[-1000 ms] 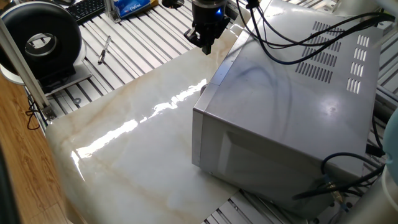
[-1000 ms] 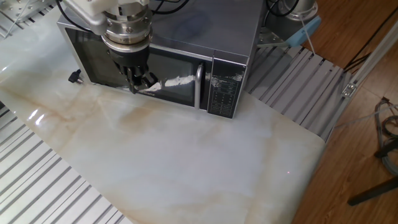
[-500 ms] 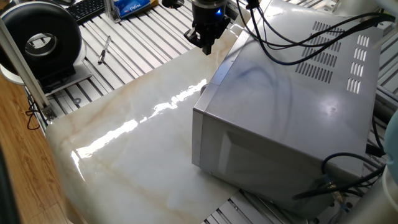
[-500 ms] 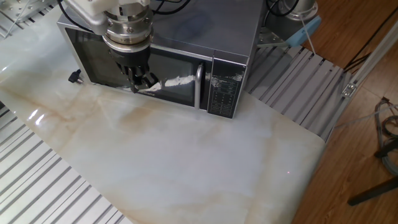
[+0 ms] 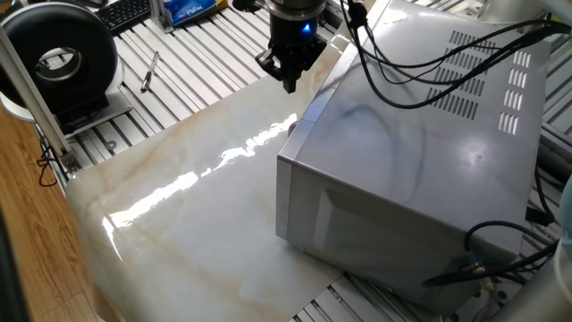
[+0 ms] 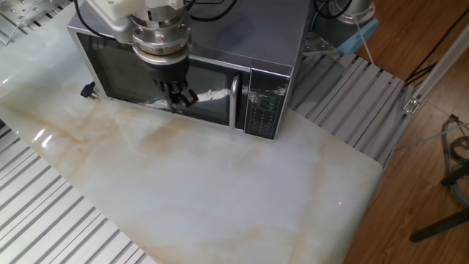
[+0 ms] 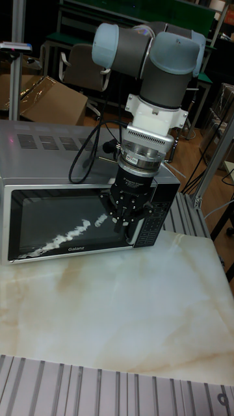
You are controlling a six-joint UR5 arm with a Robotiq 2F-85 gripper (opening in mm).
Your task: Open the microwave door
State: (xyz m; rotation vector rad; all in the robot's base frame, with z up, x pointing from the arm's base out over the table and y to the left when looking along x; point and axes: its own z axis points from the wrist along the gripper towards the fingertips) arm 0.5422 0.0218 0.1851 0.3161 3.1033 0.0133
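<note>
In front of the closed black-windowed, silver-framed microwave door, near its vertical silver bar handle, the black two-finger gripper hung empty, fingers barely parted; it risked glancing off the handle.

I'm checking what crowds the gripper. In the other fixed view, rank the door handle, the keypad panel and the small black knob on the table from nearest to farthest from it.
From the gripper:
1. Door handle, just toward the keypad side.
2. Keypad panel, beyond the handle at the microwave's end.
3. Small black knob, on the opposite side by the door's far corner.
</note>
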